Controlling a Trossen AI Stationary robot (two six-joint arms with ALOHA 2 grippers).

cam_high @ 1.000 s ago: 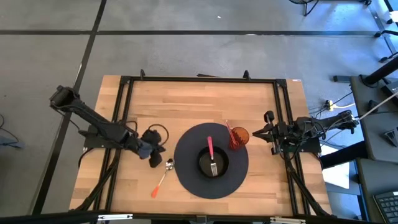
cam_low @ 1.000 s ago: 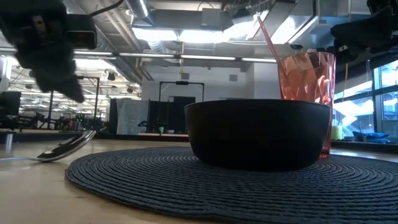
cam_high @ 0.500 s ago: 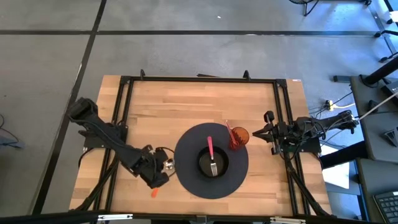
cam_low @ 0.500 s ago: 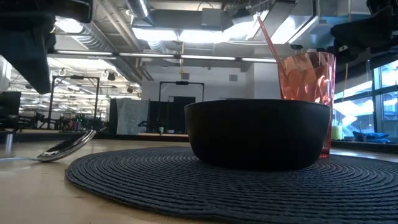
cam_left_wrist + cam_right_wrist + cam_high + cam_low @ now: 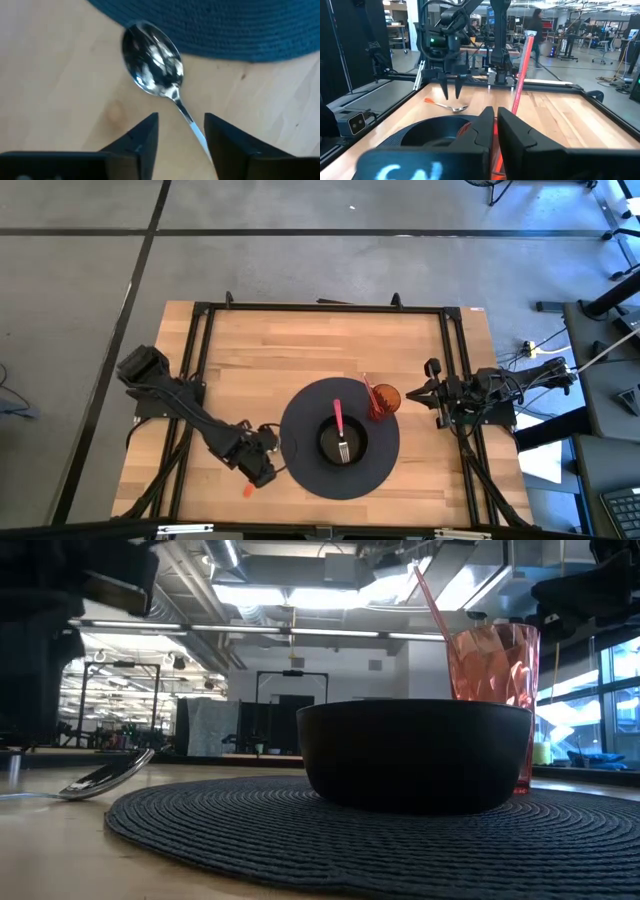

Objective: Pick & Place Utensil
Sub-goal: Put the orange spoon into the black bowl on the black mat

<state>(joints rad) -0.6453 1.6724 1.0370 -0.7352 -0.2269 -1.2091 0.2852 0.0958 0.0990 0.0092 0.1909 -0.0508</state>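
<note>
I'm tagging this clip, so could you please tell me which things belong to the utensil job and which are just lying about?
In the job:
- silver metal spoon with orange handle
- left tool, open above its neck

Lying about:
- round dark woven placemat
- black bowl holding a pink-handled fork
- orange faceted tumbler

A wooden table (image 5: 300,350) carries a round dark placemat (image 5: 340,478) and a spoon (image 5: 155,62).

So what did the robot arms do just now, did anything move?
The left gripper moved toward the table's front edge and came down over the spoon. Its open fingers now hover above the spoon's handle, not yet gripping. The spoon lies where it was, beside the round mat. The right gripper stayed parked at the table's right side, shut. The bowl with the fork and the orange cup did not move.
</note>
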